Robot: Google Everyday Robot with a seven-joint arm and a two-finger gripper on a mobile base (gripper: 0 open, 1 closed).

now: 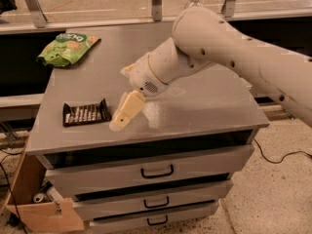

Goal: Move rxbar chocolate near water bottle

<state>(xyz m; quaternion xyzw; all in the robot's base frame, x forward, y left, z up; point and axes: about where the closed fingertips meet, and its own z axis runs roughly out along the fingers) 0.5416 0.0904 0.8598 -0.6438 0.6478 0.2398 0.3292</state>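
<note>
Warm indoor light, pale glare on tabletop (pixel 204 101) beside the tool (pixel 120 123)

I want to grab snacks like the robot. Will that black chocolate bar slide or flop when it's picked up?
The chocolate bar lies flat on the smooth tabletop, so a push would probably slide it, not roll it. It looks thin, so it is likely light and slightly bendy. The gripper hangs just beside it.

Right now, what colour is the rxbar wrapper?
The rxbar is black with pale lettering, best in the camera view; the end effector hangs just beside it.
</note>
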